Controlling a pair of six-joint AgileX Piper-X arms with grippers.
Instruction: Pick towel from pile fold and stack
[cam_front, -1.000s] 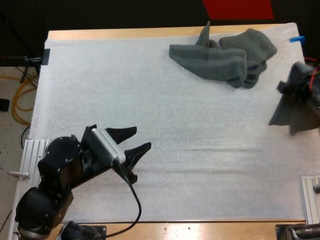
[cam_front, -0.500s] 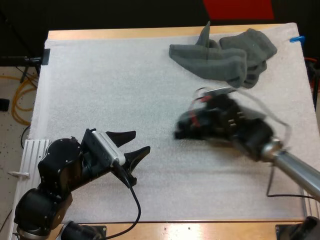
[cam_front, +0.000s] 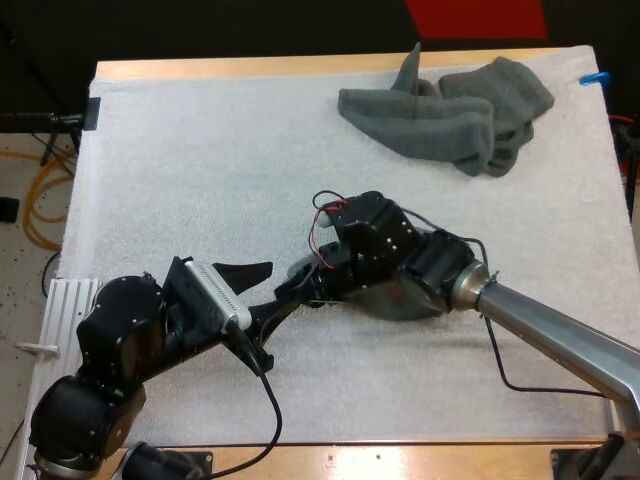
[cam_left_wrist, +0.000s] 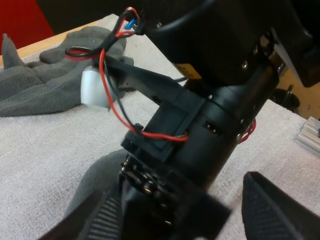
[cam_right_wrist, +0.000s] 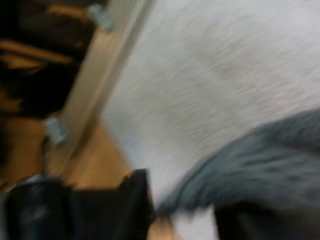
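Pinching towel (cam_left_wrist: 95, 184), right gripper (cam_front: 303, 273) hangs at spread left gripper (cam_front: 283, 281); crumpled pile (cam_front: 450, 115) well apart.

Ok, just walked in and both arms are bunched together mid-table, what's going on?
The right gripper, shut on a grey towel, is in the middle, between the fingers of the open left gripper, perhaps for a shared fold. Nothing is folded yet; the pile lies crumpled at the far right of the mat.

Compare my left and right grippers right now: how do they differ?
The left gripper is open and empty; the right gripper is shut on a towel. The left gripper points from the mat's near left corner toward the middle; the right gripper reaches in from the right, facing it. Both are black, two-fingered, and nearly meet over the mat.
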